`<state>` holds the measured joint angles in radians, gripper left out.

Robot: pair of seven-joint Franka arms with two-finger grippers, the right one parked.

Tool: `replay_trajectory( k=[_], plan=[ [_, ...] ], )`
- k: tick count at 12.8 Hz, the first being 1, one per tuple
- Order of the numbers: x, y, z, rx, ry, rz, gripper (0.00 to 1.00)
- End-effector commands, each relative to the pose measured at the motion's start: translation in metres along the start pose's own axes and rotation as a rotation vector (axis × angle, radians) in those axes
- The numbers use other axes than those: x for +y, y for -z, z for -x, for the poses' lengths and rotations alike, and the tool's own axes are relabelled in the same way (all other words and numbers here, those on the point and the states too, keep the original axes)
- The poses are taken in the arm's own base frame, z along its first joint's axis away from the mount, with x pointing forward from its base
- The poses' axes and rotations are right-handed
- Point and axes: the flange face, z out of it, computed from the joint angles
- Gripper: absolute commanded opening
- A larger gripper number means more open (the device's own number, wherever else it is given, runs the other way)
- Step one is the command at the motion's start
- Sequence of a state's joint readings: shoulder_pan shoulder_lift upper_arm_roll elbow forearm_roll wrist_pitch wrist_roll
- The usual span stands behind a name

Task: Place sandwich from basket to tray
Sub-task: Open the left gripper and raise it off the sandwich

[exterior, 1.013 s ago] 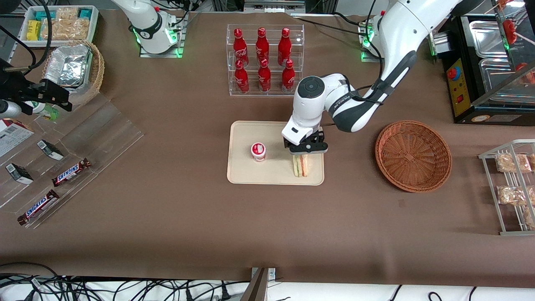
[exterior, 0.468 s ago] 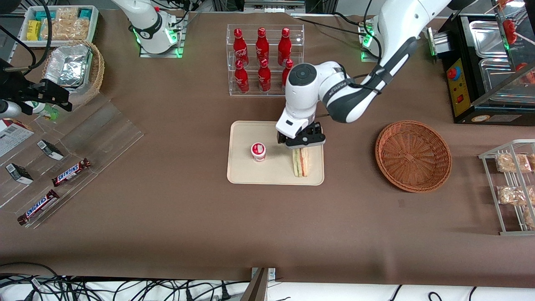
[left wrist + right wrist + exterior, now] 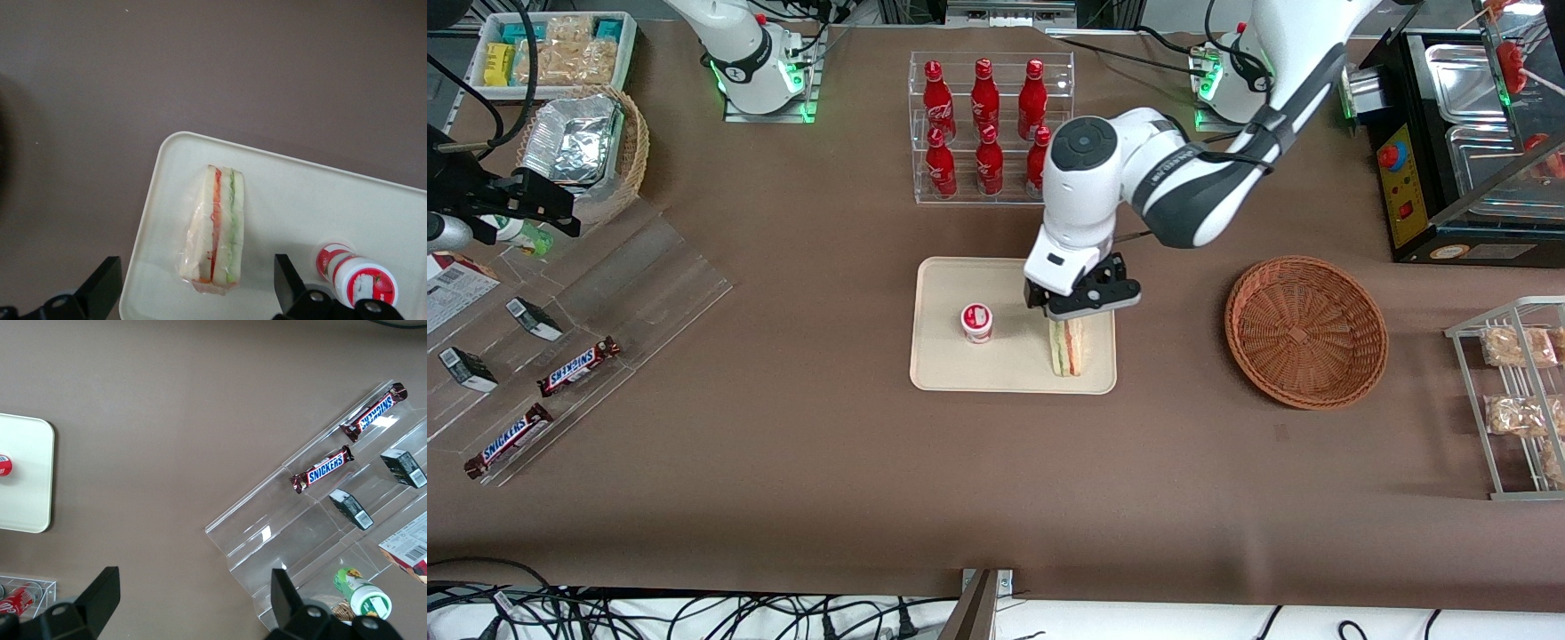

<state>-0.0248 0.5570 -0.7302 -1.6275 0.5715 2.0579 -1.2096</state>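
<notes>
Sandwich on the tray, hand above it and apart

The sandwich (image 3: pixel 1066 348) stands on its edge on the cream tray (image 3: pixel 943 369), at the end of the tray nearest the brown wicker basket (image 3: pixel 1305 331); its green, pink and red layers face upward in the wrist view (image 3: pixel 217 232). The left arm's hand (image 3: pixel 1082 302) is above the end of the sandwich that lies farther from the front camera. Its fingers (image 3: pixel 101 291) are spread wide, one on each side of the wedge, and neither touches the wrap; a clear gap shows between the sandwich and each finger. The hand holds nothing.

On the same tray, beside the sandwich and apart from it, stands a small white cup with a red lid (image 3: pixel 976 322). The basket sits on the bench (image 3: pixel 996 480) toward the working arm's end, apart from the tray, with nothing in it. Farther from the front camera than the tray stands a clear rack of red bottles (image 3: pixel 984 124)
</notes>
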Motion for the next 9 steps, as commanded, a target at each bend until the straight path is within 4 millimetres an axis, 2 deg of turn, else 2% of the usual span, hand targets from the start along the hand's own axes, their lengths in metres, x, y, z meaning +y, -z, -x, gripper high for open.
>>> replay_trajectory(
  k=[1, 2, 4, 5, 7, 9],
  plan=[
    [-0.023, 0.043, -0.042, -0.037, 0.024, -0.019, 1.00],
    [-0.030, 0.059, -0.055, -0.051, 0.037, -0.032, 1.00],
    [-0.045, 0.075, -0.077, -0.053, 0.073, -0.027, 1.00],
    [-0.053, 0.077, -0.086, -0.052, 0.089, -0.023, 1.00],
    [-0.060, 0.076, -0.087, -0.071, 0.075, -0.054, 1.00],
    [-0.071, 0.086, -0.099, -0.072, 0.081, -0.063, 1.00]
  ],
)
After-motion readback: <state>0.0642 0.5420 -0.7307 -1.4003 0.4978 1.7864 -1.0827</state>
